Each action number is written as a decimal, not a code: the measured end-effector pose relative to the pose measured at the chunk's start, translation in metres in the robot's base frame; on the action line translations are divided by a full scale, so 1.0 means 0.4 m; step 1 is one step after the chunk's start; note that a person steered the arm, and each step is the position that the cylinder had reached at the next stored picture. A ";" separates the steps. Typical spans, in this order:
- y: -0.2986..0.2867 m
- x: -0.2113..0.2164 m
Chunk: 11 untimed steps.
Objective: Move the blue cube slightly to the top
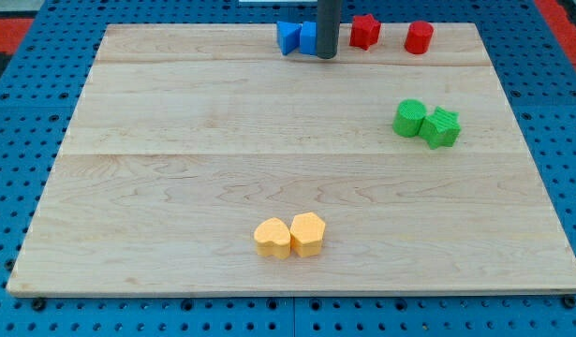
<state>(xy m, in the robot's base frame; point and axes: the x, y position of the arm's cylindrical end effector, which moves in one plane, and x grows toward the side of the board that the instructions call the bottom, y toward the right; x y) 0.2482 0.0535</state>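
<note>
While the dark rod stands upright near the top edge of the pale wooden desk (175,140), my tip (326,56) rests just at the right side of the blue cube (308,38), apparently touching it. This arm carries no jaws, only the rod. A blue triangular block (288,37) sits against the cube's left side. To the right lie a red star-shaped block (364,31) and a red cylinder (419,37). Lower right, a green cylinder (409,118) touches a green star-shaped block (442,127). Near the bottom, two yellow blocks (273,238) (307,233) sit side by side.
</note>
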 end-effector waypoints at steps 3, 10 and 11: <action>0.034 -0.004; 0.021 -0.117; 0.021 -0.141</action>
